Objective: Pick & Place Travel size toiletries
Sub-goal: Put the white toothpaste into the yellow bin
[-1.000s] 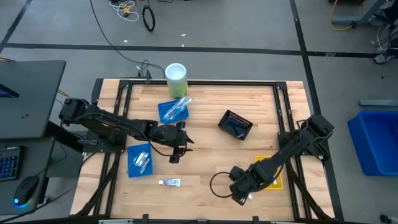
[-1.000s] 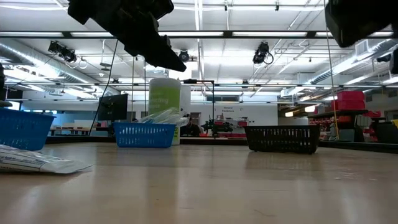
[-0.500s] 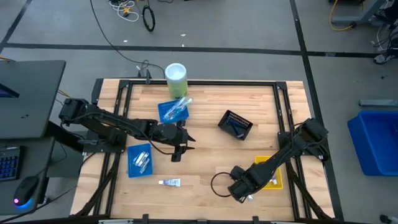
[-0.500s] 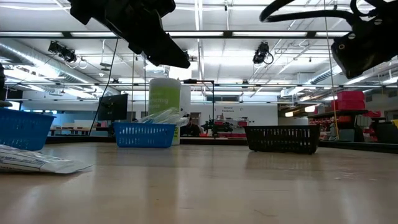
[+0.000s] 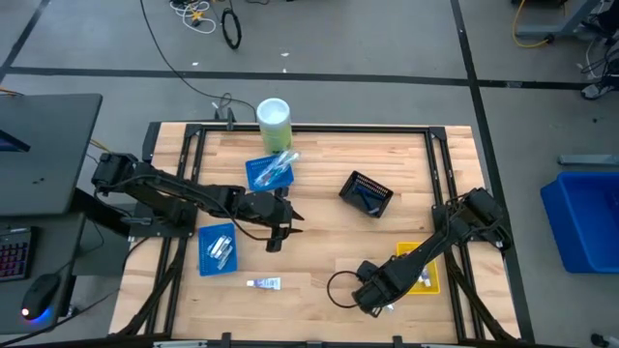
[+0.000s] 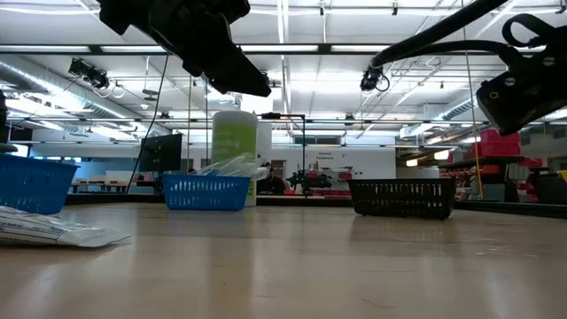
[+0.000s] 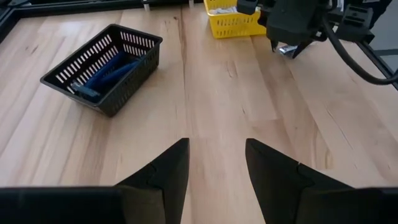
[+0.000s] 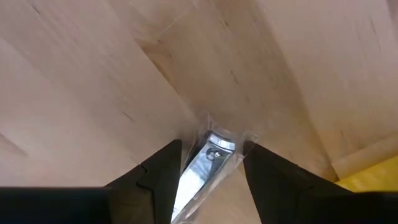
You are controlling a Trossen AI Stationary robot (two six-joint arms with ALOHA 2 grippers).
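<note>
My right gripper [image 5: 372, 296] hangs over the table's near right part, beside the yellow tray [image 5: 428, 274], and is part open around a small clear-wrapped silvery toiletry [image 8: 210, 155]. My left gripper [image 5: 279, 230] is open in the air at mid-table, touching nothing. A white tube with blue print [image 5: 263, 283] lies flat near the near edge. White tubes fill one blue tray [image 5: 218, 249], toothbrushes stick out of another [image 5: 269, 172], and dark blue razors [image 7: 106, 70] lie in the black tray [image 5: 368, 193]. My right gripper has the clear-wrapped toiletry between its two open fingers [image 8: 163, 168]. The packet's end [image 8: 219, 138] sticks out past the fingertips. The gripper [image 6: 521, 90] hangs close to the tabletop, and the packet is not lifted clear.
A tall green-and-white cylinder [image 5: 274, 120] stands at the far edge behind the toothbrush tray. A dark cable loop [image 5: 338, 287] hangs by my right gripper. Bare wood shows between the trays at mid-table [image 5: 324, 242].
My right gripper, still part open, has come down lower over the table and shifted slightly toward the table's left. My left arm has kept still.
</note>
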